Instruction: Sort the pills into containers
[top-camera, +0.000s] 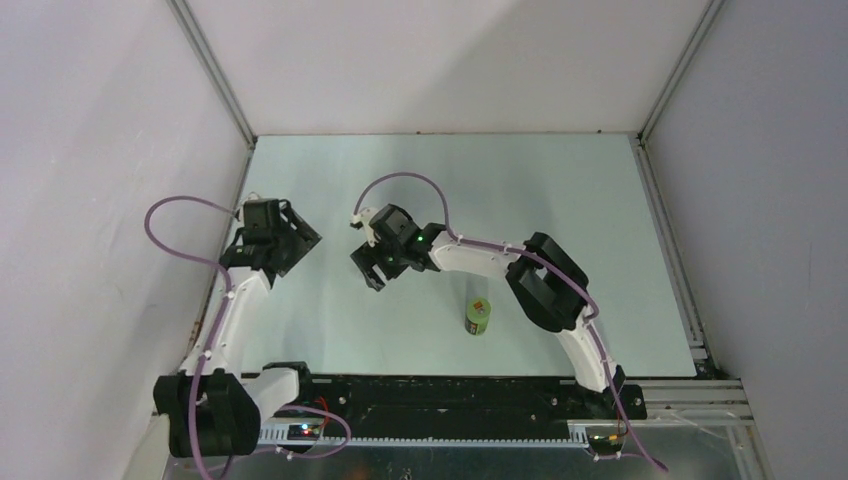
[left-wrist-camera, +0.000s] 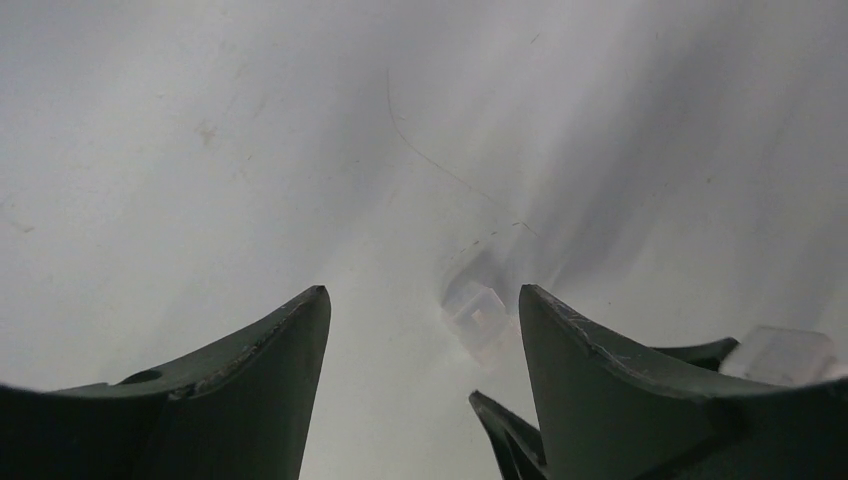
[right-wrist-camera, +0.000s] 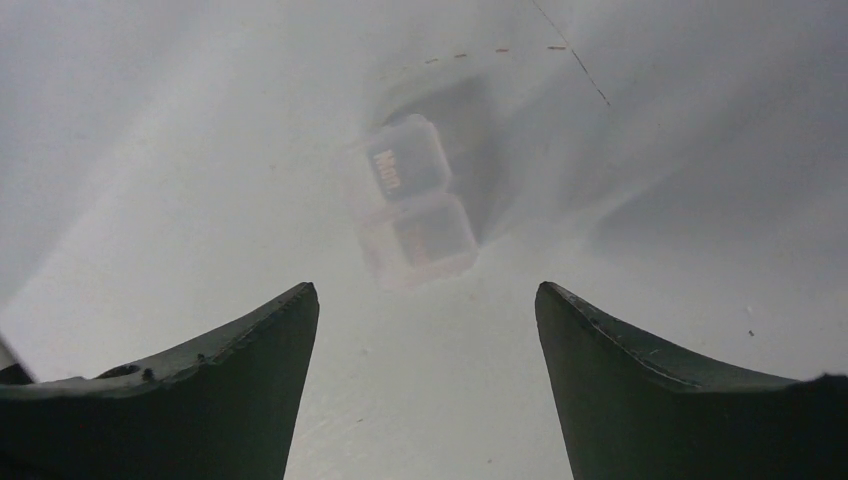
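At the near edge the left arm (top-camera: 225, 330) and right arm (top-camera: 590, 350) rise from their bases beside a pale table (top-camera: 600, 220), a purple cable (top-camera: 180, 230) looping off the left one. A green bottle (top-camera: 478, 316) with a red-orange label stands upright a little beyond the bases, near the right arm's elbow and apart from both grippers. Farther in, the left gripper (left-wrist-camera: 422, 295) hangs over the table's left side, close to the left wall; its jaws stand wide apart with nothing between them. The right arm reaches across toward the middle, and the right gripper (right-wrist-camera: 425, 290) hangs there, a little to the right of the left one, its jaws likewise spread wide and holding nothing. The box (right-wrist-camera: 410, 200) lies flat on the table just beyond the right gripper's tips, touched by neither gripper, its two joined compartments lined up one behind the other in the right wrist view. The left wrist view shows it blurred, just past the tip of that gripper's right-hand finger. From above it cannot be made out. The farther compartment shows a pale yellowish mark and the nearer one a faint orange tint; whether these are pills is too blurred to tell. A clear blurred piece (left-wrist-camera: 780, 355) sits at the right edge of the left wrist view; what it is cannot be told. Plain pale walls (top-camera: 430, 60) close the table at the back and sides.
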